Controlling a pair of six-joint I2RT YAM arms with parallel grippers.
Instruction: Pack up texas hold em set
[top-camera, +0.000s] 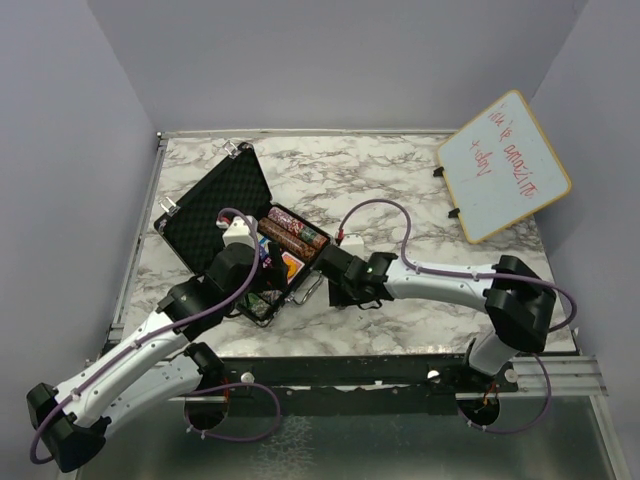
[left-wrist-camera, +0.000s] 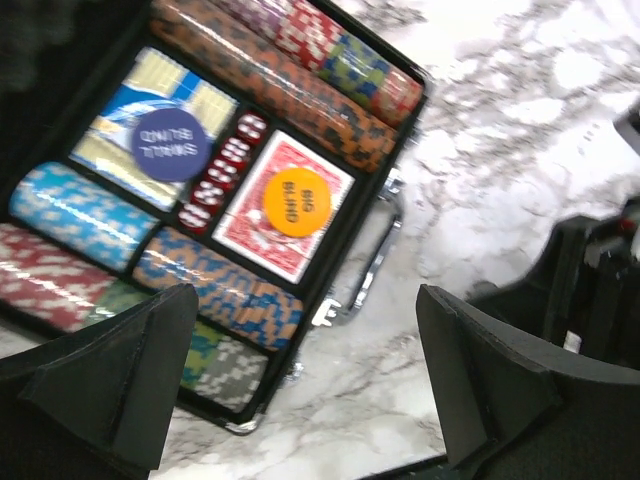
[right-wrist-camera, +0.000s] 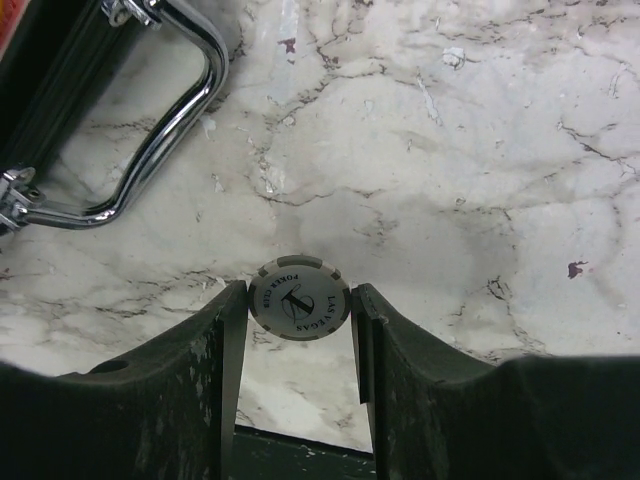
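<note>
The black case (top-camera: 213, 203) lies open at the table's left, foam lid tipped back. In the left wrist view its tray (left-wrist-camera: 340, 275) holds striped chip rows (left-wrist-camera: 285, 85), a red deck (left-wrist-camera: 250, 235) under an orange button (left-wrist-camera: 297, 202), a blue deck under a blue button (left-wrist-camera: 170, 145), and red dice (left-wrist-camera: 225, 170). My left gripper (left-wrist-camera: 308, 300) hovers open over the tray's front corner, nothing between its fingers. Just right of the case's chrome handle (right-wrist-camera: 170, 130), my right gripper (right-wrist-camera: 298, 295) is shut on a white poker chip (right-wrist-camera: 299, 302), pinched by its edges just over the marble.
A wood-framed whiteboard (top-camera: 503, 165) stands tilted at the back right. Bare marble table (top-camera: 400, 190) stretches between it and the case. The right arm (top-camera: 450, 280) lies across the table's front right. Grey walls close the table in on three sides.
</note>
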